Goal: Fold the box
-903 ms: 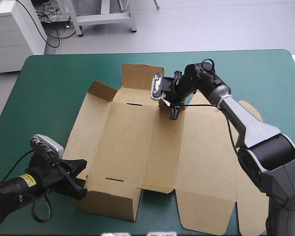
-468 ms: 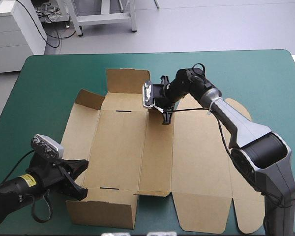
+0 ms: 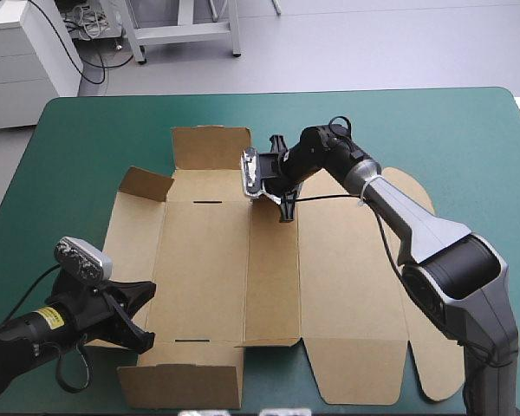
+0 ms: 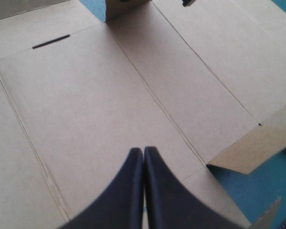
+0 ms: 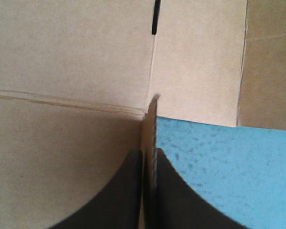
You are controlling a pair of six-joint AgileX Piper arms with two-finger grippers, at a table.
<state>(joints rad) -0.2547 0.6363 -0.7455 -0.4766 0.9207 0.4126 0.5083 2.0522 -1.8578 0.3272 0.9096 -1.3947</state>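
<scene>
Box [image 3: 208, 260]: brown sheet spread mid-table on the teal-green cover [image 3: 468, 139] — a small flap [image 3: 147, 184] stands raised at its far-left corner.
Right gripper [image 3: 287, 208]: pinching a raised board edge at the box's far side (fingers all but closed).
Left gripper [image 4: 143, 150]: fingers pressed together, over the near-left panel.

The box [image 4: 133, 86] runs off the left wrist view's edges, partly covered by the left tool [image 4: 143, 153].

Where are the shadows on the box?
High view: the box is evenly lit, its raised corner flap darker inside. Left wrist view: a tilted flap looks dimmer. Right wrist view: board darkens near the right gripper.
</scene>
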